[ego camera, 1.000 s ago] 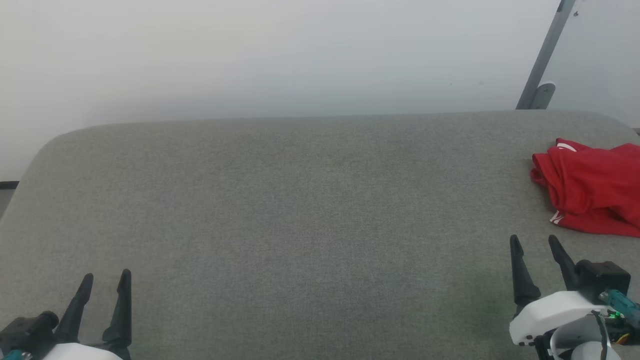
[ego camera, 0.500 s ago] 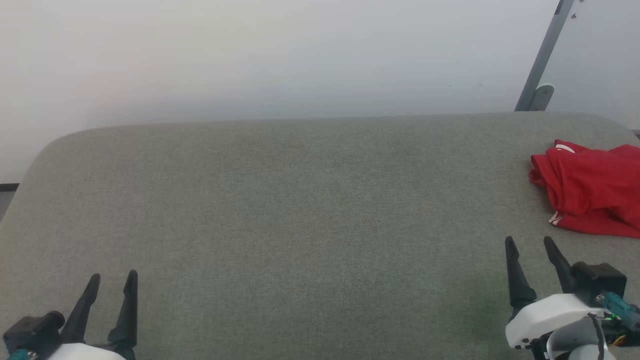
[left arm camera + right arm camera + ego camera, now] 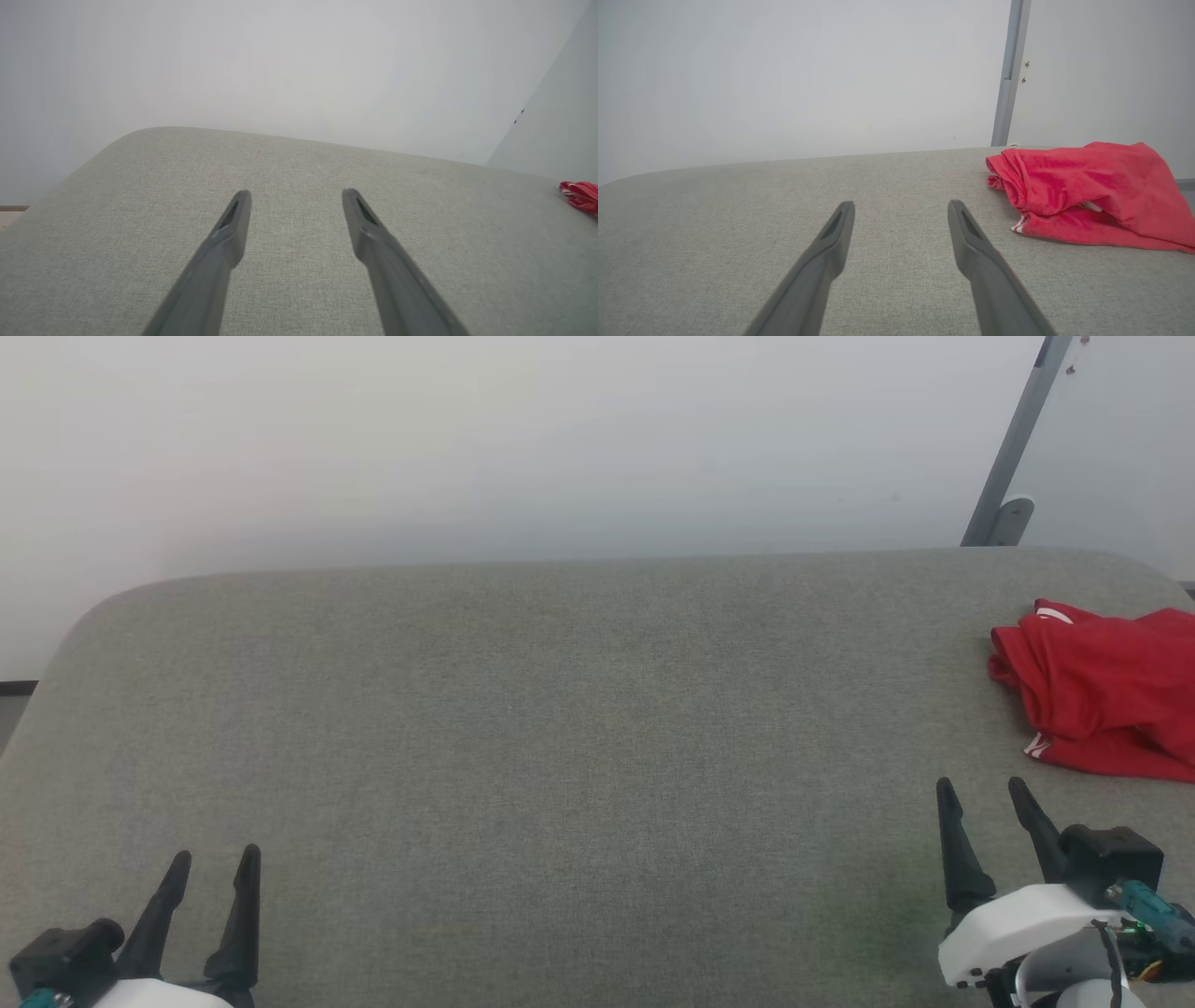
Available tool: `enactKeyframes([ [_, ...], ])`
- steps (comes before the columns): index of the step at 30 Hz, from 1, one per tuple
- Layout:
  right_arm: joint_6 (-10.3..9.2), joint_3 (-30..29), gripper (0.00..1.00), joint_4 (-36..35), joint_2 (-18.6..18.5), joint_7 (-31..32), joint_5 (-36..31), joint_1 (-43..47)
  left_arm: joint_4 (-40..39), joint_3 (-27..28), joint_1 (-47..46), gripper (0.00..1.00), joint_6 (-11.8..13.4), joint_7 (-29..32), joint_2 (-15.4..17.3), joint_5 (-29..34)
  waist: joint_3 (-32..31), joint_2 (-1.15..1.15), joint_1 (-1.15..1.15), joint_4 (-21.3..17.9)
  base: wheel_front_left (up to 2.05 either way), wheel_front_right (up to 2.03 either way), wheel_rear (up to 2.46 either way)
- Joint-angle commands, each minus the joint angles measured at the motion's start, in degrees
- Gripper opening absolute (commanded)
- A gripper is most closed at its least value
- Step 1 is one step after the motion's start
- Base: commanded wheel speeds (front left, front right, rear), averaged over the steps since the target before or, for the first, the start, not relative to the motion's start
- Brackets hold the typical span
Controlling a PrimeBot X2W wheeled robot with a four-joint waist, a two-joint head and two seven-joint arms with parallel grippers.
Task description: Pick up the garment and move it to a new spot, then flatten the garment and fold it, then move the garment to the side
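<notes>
Found the fingers of the left gripper spread wide and empty at the near left of the grey counter. Found the right gripper likewise wide, gripping nothing, at the near right. Spotted the red garment crumpled on the counter's right side, just beyond the right gripper and clear of it, with bits of white trim showing.

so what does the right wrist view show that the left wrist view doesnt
Right wrist, not left: most of the crumpled red garment with striped trim, a grey post by the wall, the open right claw. Left wrist, not right: the open left claw and the rounded left corner of the grey fabric surface. Both: that surface, the pale wall, and the garment, a red sliver at the left wrist view's edge.
</notes>
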Motion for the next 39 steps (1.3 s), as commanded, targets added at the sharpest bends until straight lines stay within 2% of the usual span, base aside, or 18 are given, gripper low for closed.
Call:
enactKeyframes([
  [1,0.0,0.2,1.0,-0.1,0.3,0.1,0.2,0.2,0.0,0.0,-0.2,1.0,-0.1,-0.2,0.1,0.1,0.0,0.0,0.0,0.1,0.0,0.0,0.0],
  [2,0.0,0.2,1.0,0.0,0.3,0.1,0.3,0.1,-0.1,0.2,-0.3,1.0,-0.1,-0.2,0.0,0.3,0.0,0.0,0.0,0.1,0.0,0.0,0.0],
  [3,0.0,0.1,0.0,0.1,0.0,0.0,0.0,0.0,-0.1,0.3,0.0,0.0,0.0,0.0,-0.1,0.0,0.0,0.0,0.0,0.1,0.0,0.0,0.0],
  [7,0.0,-0.2,0.0,2.0,0.2,0.2,0.6,0.8,1.3,-0.1,0.6,0.0,0.0,0.2,-1.9,-0.6,0.0,0.0,0.0,0.1,0.0,0.0,0.0],
  [29,0.0,0.1,0.0,1.0,0.2,4.8,25.0,-0.4,0.9,1.6,-2.8,0.0,0.0,6.4,-6.4,-18.3,0.4,0.0,0.0,0.3,0.0,0.0,0.0],
  [39,0.0,0.2,0.0,0.7,0.2,6.3,32.9,-0.8,0.8,2.2,-3.9,0.0,0.0,8.5,-7.9,-24.0,0.5,0.0,0.0,0.4,0.0,0.0,0.0],
])
